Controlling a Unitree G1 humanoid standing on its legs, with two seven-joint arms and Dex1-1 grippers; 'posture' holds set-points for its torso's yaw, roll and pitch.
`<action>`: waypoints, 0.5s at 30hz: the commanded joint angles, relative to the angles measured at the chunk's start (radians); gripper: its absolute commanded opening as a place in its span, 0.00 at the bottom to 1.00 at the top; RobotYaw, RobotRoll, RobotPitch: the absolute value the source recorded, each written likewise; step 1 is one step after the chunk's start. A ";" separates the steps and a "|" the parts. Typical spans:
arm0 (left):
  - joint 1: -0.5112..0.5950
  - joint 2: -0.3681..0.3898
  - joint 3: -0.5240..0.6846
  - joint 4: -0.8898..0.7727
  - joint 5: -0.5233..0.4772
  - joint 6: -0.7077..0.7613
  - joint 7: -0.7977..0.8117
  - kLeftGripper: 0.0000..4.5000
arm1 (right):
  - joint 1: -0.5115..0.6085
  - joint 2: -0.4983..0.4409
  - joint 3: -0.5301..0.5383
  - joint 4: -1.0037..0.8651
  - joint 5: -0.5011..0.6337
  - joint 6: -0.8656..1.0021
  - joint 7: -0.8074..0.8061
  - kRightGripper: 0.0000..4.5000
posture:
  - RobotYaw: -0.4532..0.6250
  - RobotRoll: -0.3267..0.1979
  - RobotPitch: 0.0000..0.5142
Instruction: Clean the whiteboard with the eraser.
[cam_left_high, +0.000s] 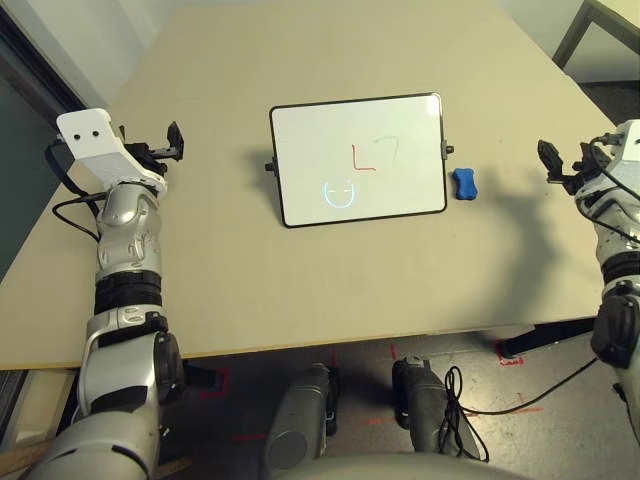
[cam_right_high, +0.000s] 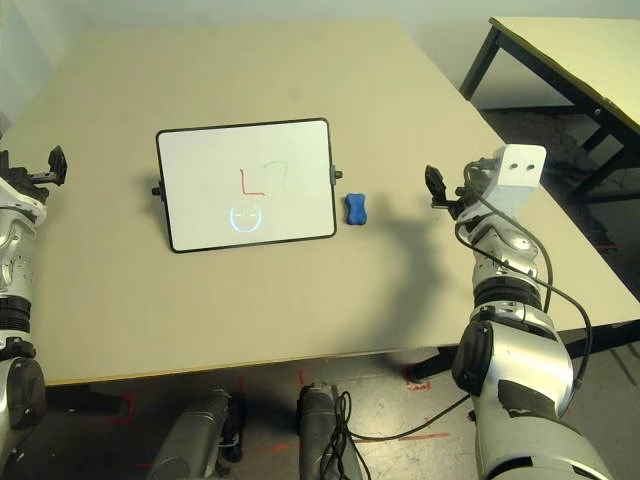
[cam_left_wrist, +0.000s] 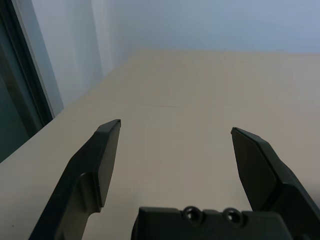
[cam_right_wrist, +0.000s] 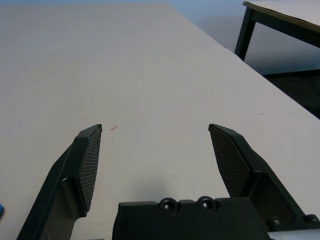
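From the head views, the whiteboard (cam_left_high: 357, 160) lies mid-worktop (cam_left_high: 300, 290) bearing red and blue marks, the eraser (cam_left_high: 464, 183) just beside its right edge. Left wrist view: the left tool (cam_left_wrist: 175, 131) gapes wide, empty. Right wrist view: the right tool (cam_right_wrist: 155, 132) likewise spread, holding nothing.

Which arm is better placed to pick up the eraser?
Right. The eraser lies just off the whiteboard's right edge, nearer the open right gripper; the left gripper would have to cross the board.
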 joint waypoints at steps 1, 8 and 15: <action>0.025 -0.012 0.009 -0.032 -0.013 0.022 0.008 1.00 | 0.002 -0.010 0.002 0.014 -0.008 0.008 -0.027 0.99 | 0.47 0.62 0.29; 0.010 -0.003 0.000 -0.074 -0.033 0.071 -0.021 1.00 | -0.018 -0.026 0.007 -0.015 -0.006 0.036 -0.031 0.99 | 0.46 0.62 0.29; -0.094 0.080 -0.110 -0.159 -0.085 0.280 -0.315 1.00 | -0.082 -0.019 0.087 -0.193 -0.031 0.443 -0.080 0.99 | 0.45 0.62 0.30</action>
